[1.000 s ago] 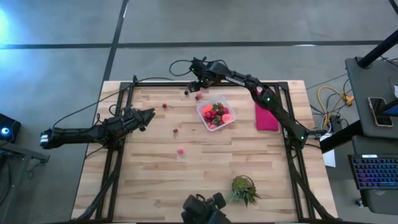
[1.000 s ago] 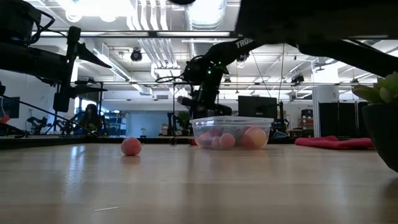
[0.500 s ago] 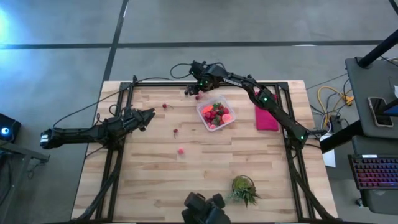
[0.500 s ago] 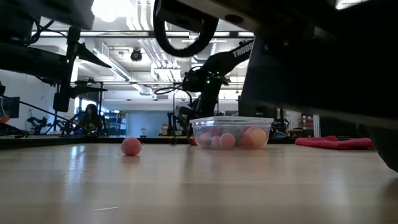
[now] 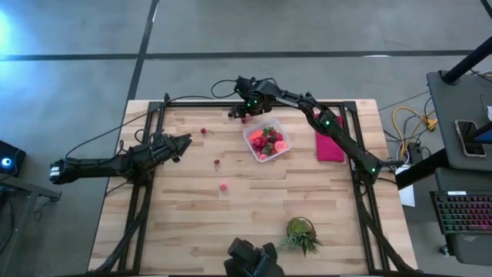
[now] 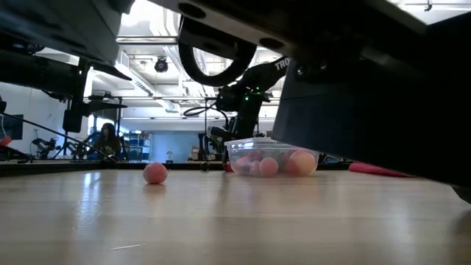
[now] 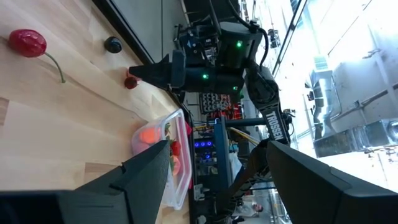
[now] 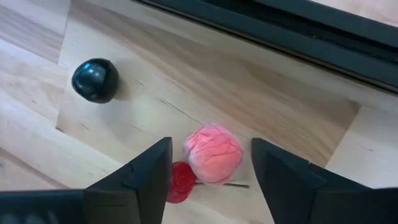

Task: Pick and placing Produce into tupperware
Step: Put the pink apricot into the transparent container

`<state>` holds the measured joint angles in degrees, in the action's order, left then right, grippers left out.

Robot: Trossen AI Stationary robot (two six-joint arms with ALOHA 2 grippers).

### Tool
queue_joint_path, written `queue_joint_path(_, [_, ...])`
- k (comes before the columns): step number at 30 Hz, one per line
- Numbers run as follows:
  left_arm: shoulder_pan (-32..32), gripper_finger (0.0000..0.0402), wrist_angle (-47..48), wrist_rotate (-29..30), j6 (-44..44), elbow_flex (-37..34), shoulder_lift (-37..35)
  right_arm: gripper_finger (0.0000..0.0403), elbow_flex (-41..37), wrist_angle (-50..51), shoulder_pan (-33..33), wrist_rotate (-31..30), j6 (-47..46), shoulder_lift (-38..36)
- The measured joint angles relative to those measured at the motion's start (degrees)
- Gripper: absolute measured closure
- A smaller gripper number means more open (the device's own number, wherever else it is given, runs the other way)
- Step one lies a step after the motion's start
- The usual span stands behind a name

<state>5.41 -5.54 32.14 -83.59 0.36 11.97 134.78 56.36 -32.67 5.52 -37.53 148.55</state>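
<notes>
My right gripper [image 8: 208, 171] hangs spread over a pink berry [image 8: 213, 153] lying on the surface beside a small red piece [image 8: 180, 182], just behind the tupperware [image 5: 267, 141]. The berry looks light, round and prone to rolling, so I'd pinch across its middle. Three more loose pieces lie farther left.

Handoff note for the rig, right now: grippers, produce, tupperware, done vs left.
Right gripper: open, fingers straddling a pink berry at the table's far edge, beside a small red piece and a black ball.
Left gripper: parked at the left side, open, empty.
Tupperware: already holds several pieces.
Left: that pink berry, plus loose pieces on the table.
</notes>
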Motion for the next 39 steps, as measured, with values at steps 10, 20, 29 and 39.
queue_joint_path(10, [0.0, 0.0146, 0.0, 0.0, 0.0, 0.0, 0.0, 0.0223, 0.0, -1.1, 0.0, 0.0, -0.1, 0.0])
queue_joint_path(20, [0.0, 0.0146, 0.0, 0.0, 0.0, 0.0, 0.0, 0.0257, 0.0, -0.9, 0.1, 0.5, -1.0, 0.0])
queue_joint_path(29, [0.0, 0.0146, 0.0, 0.0, 0.0, 0.0, 0.0, 0.0264, 0.2, -0.1, 0.1, 0.6, -1.1, -1.6])
queue_joint_path(39, [0.0, 0.0146, 0.0, 0.0, 0.0, 0.0, -0.1, 0.0272, 0.2, 6.6, 1.6, 0.6, 2.9, -8.1])
